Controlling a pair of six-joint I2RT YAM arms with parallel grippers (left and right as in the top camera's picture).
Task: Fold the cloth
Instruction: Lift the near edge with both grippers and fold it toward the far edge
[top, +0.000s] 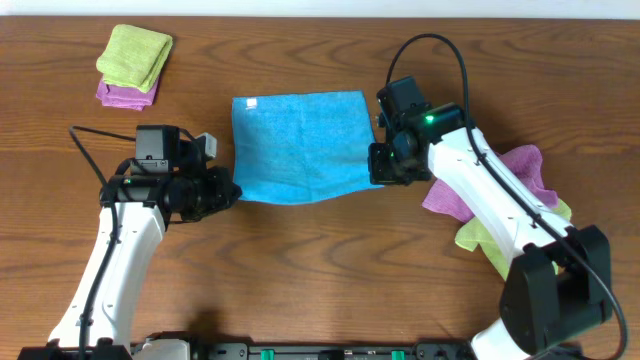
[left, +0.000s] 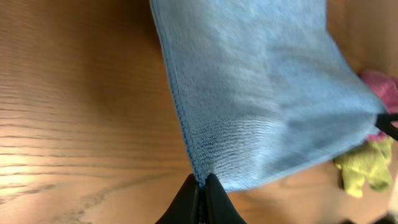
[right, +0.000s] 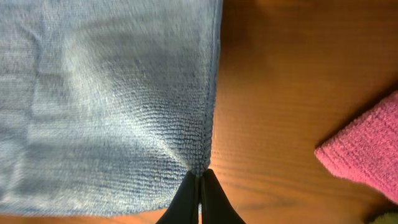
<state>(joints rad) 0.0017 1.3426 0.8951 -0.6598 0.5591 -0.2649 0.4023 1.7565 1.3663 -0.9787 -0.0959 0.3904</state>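
Clamping shut on the cloth (top: 300, 145), left end effector (top: 236, 192) and right end effector (top: 380, 178) each pinch one near corner.

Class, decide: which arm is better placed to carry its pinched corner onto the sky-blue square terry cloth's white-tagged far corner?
Left. The left jaws pinch the sky-blue square terry cloth's near corner on the same side as the small white tag; the right jaws hold the opposite near corner.

Matt terry cloth (top: 300, 145), glossy wooden table (top: 320, 270)
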